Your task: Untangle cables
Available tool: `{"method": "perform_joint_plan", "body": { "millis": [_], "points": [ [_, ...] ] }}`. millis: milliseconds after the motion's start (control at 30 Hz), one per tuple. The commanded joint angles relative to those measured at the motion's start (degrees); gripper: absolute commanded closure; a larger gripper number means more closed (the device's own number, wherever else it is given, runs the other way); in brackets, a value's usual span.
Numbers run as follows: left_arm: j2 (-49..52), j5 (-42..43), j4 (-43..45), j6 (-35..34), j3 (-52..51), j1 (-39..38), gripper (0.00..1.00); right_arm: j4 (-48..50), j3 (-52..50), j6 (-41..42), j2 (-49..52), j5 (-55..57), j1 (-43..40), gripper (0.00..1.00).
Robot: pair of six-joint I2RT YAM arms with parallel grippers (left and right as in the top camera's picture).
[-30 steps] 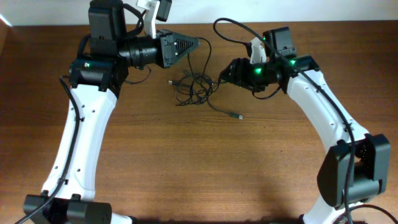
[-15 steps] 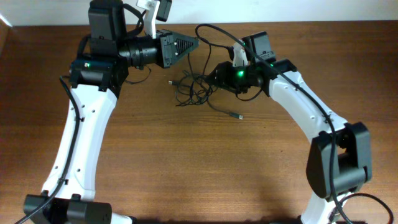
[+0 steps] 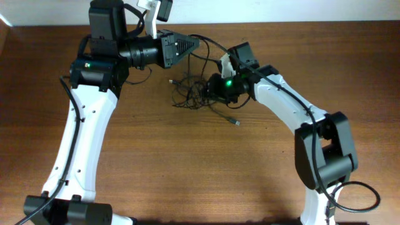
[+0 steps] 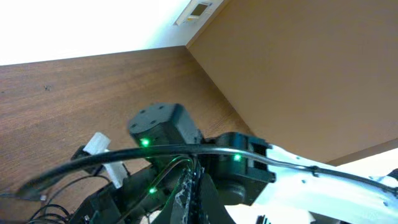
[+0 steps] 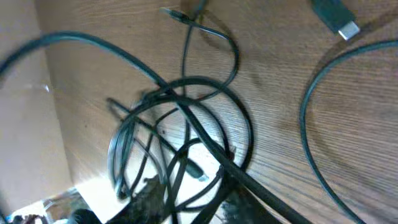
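Observation:
The cables [image 3: 189, 92] form a small clump of thin black cords at the back middle of the table. One plug end [image 3: 236, 122] trails to the front right and another [image 3: 170, 82] to the left. My right gripper [image 3: 210, 88] is down at the clump's right edge. In the right wrist view its dark fingers [image 5: 193, 208] are apart, with loops of the cables [image 5: 180, 124] lying between and ahead of them. My left gripper [image 3: 195, 42] hangs above the clump's back, fingers together [image 4: 194, 186], with a thin cord running up to their tip.
The right arm's thicker black cable [image 3: 209, 42] arcs over the clump toward my left gripper. A plug [image 5: 336, 17] and a long cord loop [image 5: 311, 124] lie on the wood beside the clump. The wall runs along the table's back edge.
My right arm has swung left and come down onto the clump's right edge. The trailing plug has shifted slightly toward the front. My left arm has not moved.

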Motion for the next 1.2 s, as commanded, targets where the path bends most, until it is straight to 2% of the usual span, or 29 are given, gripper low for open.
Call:
{"method": "perform_joint_plan", "body": {
  "millis": [0,67,100,167,367,467,567,833,1167],
  "points": [
    [-1.73,1.46,0.31,-0.55,1.38,-0.17,1.0,0.76,-0.22,0.35,1.09,-0.31,0.44,0.79],
    [-1.73,1.42,0.31,-0.52,1.38,-0.13,1.0,1.25,-0.22,0.33,1.09,-0.31,0.31,0.92],
    [-1.73,1.38,0.31,-0.52,1.38,-0.04,1.0,1.2,-0.22,0.33,1.09,-0.31,0.28,0.95],
    [-1.73,-0.66,-0.17,-0.52,1.38,0.48,1.0,0.94,-0.22,0.26,1.07,-0.33,-0.11,0.96],
    [-1.7,-20.98,-12.09,1.46,1.38,3.32,1.0,-4.09,-0.2,-4.5,-3.28,0.48,-4.13,0.96],
    [-1.7,-29.79,-15.65,1.49,1.03,3.45,1.0,-9.42,-0.2,-6.95,-8.37,6.19,-5.25,0.96],
    [-1.44,-30.8,-16.63,4.02,0.83,3.45,1.0,-13.62,-0.2,-8.68,-13.03,10.78,-5.25,0.96],
    [2.21,-30.77,-19.85,5.33,0.66,3.43,1.0,-24.28,-0.2,-10.54,-20.92,19.43,-5.29,0.96],
    [2.93,-30.8,-19.96,5.99,0.66,3.43,1.0,-27.32,-0.2,-10.51,-21.11,20.55,-5.29,0.96]
  ]
}}
